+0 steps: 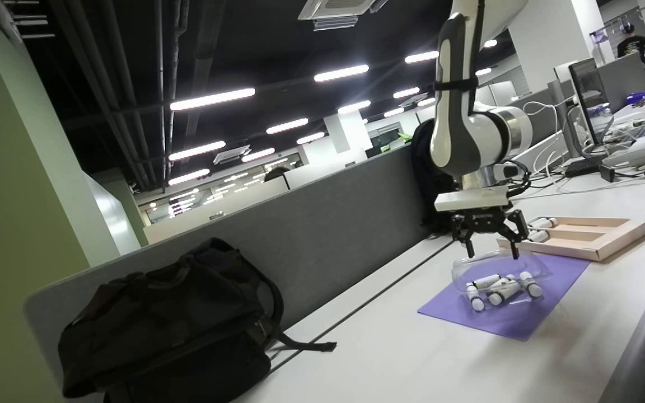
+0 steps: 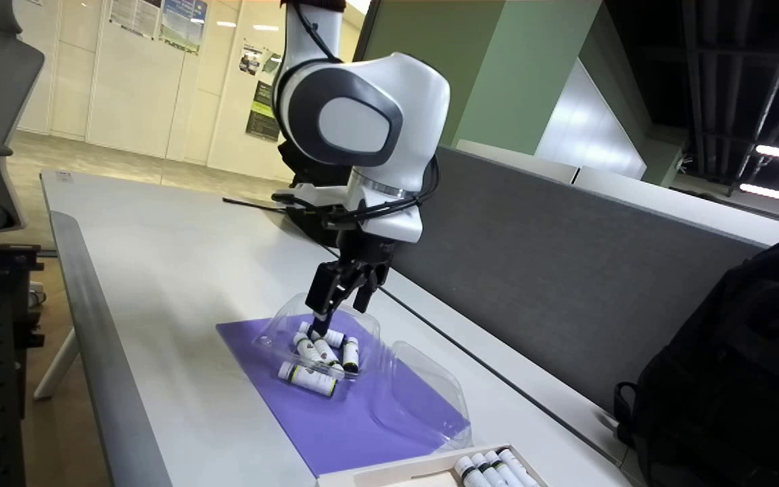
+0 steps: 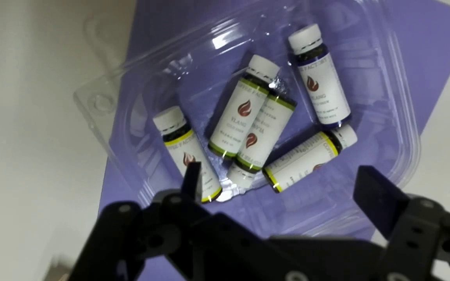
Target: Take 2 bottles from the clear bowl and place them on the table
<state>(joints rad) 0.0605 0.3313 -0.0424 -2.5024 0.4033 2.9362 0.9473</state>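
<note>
The clear bowl (image 3: 411,146) sits on a purple mat and also shows in both exterior views (image 1: 459,275) (image 2: 377,331). Several small white-labelled bottles (image 3: 238,113) with white caps lie on their sides in it; two lie overlapping in the middle. A yellow-banded bottle (image 3: 309,160) lies at the right, below a blue-banded bottle (image 3: 324,89). My gripper (image 3: 279,171) is open and empty, pointing down above the bowl, also in both exterior views (image 1: 493,256) (image 2: 342,319). Its left finger hides part of another yellow-banded bottle (image 3: 186,154). The white table (image 1: 356,358) extends around the mat.
The purple mat (image 2: 356,446) lies under the bowl. A clear lid-like piece (image 2: 460,406) lies beside the bowl. A light-wood tray (image 1: 625,238) holding several more bottles stands by the mat. A grey partition (image 1: 350,235) runs along the table, with a black backpack (image 1: 177,324) against it.
</note>
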